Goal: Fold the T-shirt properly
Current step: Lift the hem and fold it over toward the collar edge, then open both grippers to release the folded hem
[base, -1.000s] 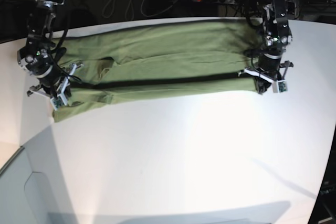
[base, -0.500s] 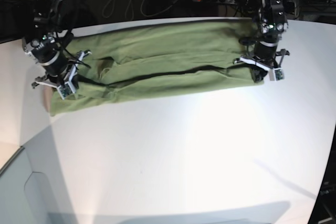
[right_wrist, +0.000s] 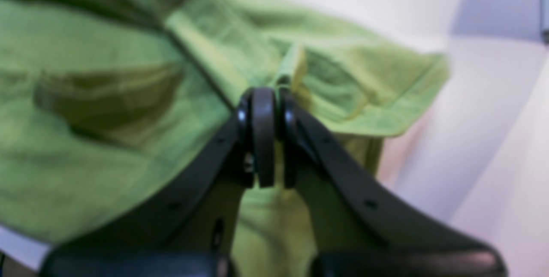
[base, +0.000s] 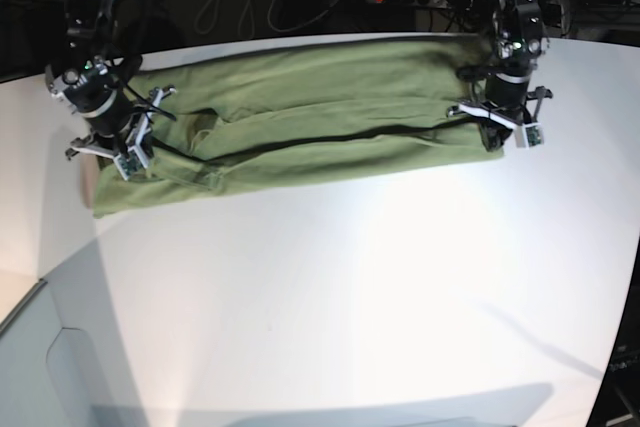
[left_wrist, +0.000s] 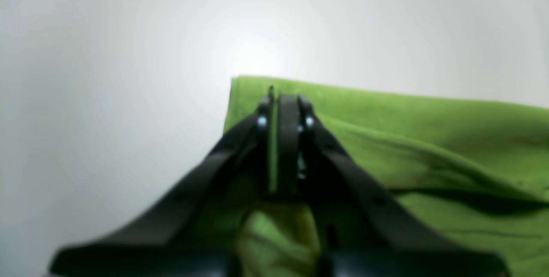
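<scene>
The plain olive-green cotton T-shirt (base: 320, 162) lies on the smooth white worktop (base: 340, 287), stretched as a long band across the far part of the surface, between and beneath the two black-and-silver robot arms. Its near edge runs fairly straight through the middle and slants lower toward the right arm. The fabric is layered: a narrow near strip overlaps the wider panel behind it, with a dark shadowed crease along part of the overlap. The surface is uneven. At the right arm's end, a raised, rumpled fold stands up, and a loose corner flap spreads past the jaws; the other end shows a squarer corner, with a soft ridge running inward from it. The left gripper (left_wrist: 281, 97) has its black jaws closed on a pinch of the cloth near that squarer corner. The right gripper (right_wrist: 276, 92) likewise has its jaws closed, with a small peak of fabric pinched up between the tips. The layers are not flush at the right arm's end, where cloth shows beneath the loose flap.
</scene>
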You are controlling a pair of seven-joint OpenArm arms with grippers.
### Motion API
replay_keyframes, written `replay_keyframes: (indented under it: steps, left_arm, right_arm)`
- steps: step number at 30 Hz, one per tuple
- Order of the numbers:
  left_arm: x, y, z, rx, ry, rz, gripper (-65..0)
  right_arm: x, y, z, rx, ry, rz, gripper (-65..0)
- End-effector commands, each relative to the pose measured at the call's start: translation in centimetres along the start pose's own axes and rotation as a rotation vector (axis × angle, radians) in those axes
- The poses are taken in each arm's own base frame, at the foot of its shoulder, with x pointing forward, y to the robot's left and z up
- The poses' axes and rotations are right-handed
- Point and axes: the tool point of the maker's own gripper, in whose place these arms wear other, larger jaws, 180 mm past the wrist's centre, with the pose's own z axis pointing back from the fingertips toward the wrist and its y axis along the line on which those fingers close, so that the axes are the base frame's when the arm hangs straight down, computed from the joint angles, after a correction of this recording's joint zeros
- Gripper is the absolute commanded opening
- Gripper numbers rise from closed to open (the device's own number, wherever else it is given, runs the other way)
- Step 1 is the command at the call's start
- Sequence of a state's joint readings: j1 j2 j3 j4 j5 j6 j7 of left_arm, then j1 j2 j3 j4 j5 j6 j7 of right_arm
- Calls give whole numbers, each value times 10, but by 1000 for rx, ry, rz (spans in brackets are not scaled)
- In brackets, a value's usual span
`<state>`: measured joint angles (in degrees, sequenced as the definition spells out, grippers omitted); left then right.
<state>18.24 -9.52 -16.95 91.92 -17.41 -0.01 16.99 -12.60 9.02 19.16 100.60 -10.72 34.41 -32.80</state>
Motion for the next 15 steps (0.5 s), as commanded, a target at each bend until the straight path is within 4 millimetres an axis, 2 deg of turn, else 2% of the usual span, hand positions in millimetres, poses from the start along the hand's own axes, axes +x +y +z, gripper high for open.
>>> replay_keyframes:
  steps: [1, 9, 12, 15]
  left_arm:
    - [12, 1, 1, -3, -40, -7, -650]
    - [11, 0, 1, -5, -37, -4, -650]
    - [11, 0, 0, -6, -33, -5, -650]
    - [10, 1, 1, 1, -29, -3, -650]
  right_arm:
    - [10, -4, 1, -1, -37, 12, -649]
    - [3, -4, -4, 8, -19, 1, -635]
    - [2, -4, -4, 8, -13, 1, -526]
    - [4, -5, -1, 1, -19, 4, -364]
